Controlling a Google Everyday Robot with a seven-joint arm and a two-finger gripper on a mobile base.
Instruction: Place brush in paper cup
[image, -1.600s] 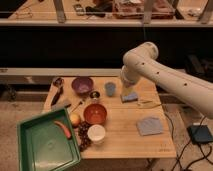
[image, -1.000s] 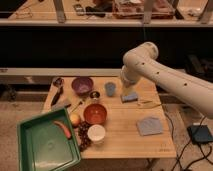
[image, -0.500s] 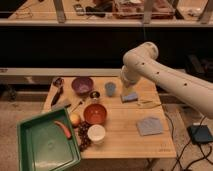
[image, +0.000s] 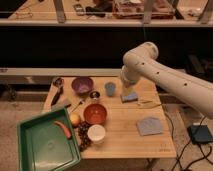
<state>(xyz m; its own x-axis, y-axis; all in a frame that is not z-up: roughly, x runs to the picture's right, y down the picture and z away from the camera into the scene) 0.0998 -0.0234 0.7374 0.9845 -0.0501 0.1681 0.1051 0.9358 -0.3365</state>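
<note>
The brush (image: 56, 92) lies at the table's far left, its black handle pointing toward me and its small round head at the far end. The white paper cup (image: 96, 133) stands upright near the front edge, just below the orange-brown bowl (image: 95, 113). My gripper (image: 126, 92) hangs at the end of the white arm at the back middle of the table, just above a blue sponge (image: 131, 97) and right of a blue-grey cup (image: 110, 89). It is far from both brush and cup. The jaws stand open with nothing in them, and the wrist hides most of them.
A green tray (image: 40, 150) with a red pepper fills the front left corner. A purple bowl (image: 82, 85), a small metal cup (image: 94, 95), a flat grey tool (image: 60, 104), a round fruit (image: 75, 119), dark grapes (image: 83, 136) and a grey cloth (image: 150, 126) also sit on the table.
</note>
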